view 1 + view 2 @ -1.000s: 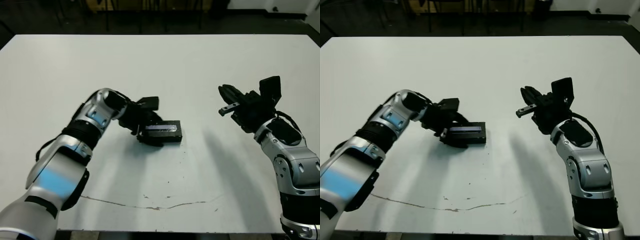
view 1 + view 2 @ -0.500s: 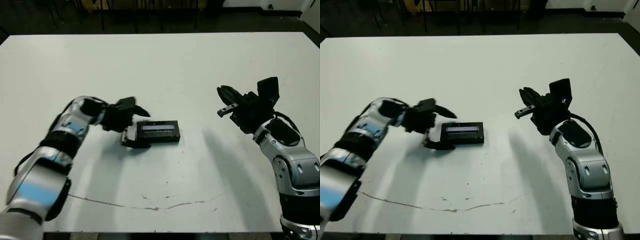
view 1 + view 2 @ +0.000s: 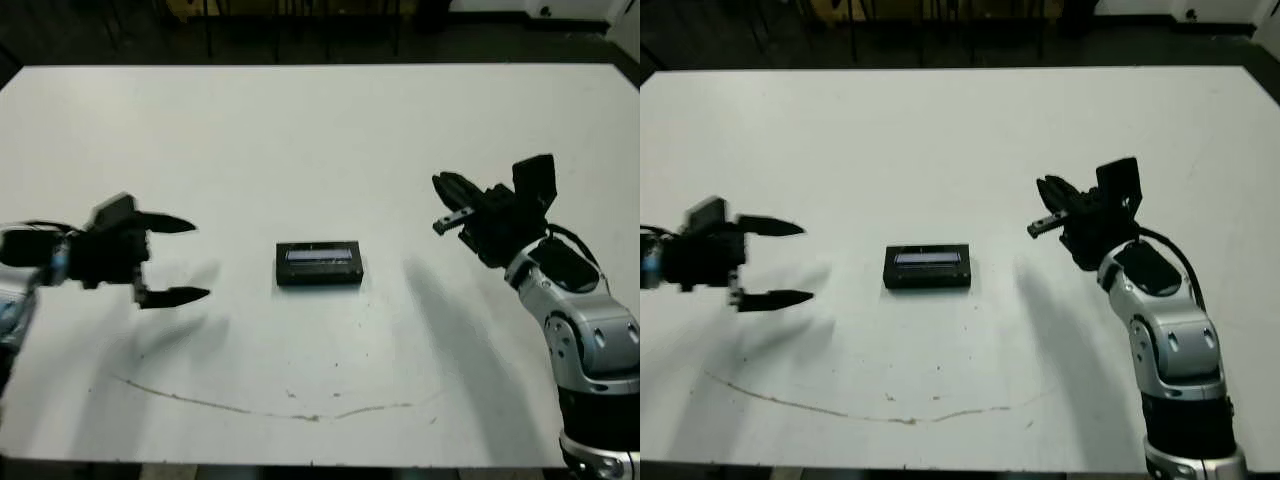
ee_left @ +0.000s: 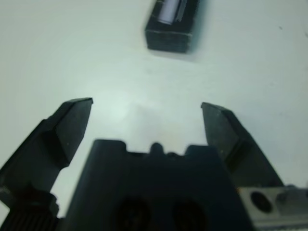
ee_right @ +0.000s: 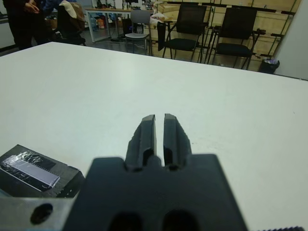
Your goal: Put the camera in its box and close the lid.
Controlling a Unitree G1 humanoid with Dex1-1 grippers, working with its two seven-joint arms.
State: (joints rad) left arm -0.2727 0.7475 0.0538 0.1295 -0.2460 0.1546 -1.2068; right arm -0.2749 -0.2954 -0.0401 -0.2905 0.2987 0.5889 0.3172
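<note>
A flat black lid (image 3: 319, 254) with a pale label strip lies squarely on the small black box (image 3: 320, 277) at the table's middle; none of the white lining shows. The camera is hidden from every view. My left gripper (image 3: 200, 260) hovers well to the left of the box, open, with nothing between its fingers. In the left wrist view the closed box (image 4: 173, 36) lies beyond the spread fingertips (image 4: 79, 108). My right gripper (image 3: 445, 186) hangs to the right of the box, shut and empty. The right wrist view catches a corner of the box (image 5: 33, 171).
A thin dark line (image 3: 250, 408) runs across the white table (image 3: 320, 130) near its front edge. Past the far edge, the right wrist view shows black chairs (image 5: 192, 29) and a person (image 5: 19, 19).
My left arm has drawn back to the left, away from the box, with its gripper open. The lid now sits flush on the box. The right arm has not moved.
</note>
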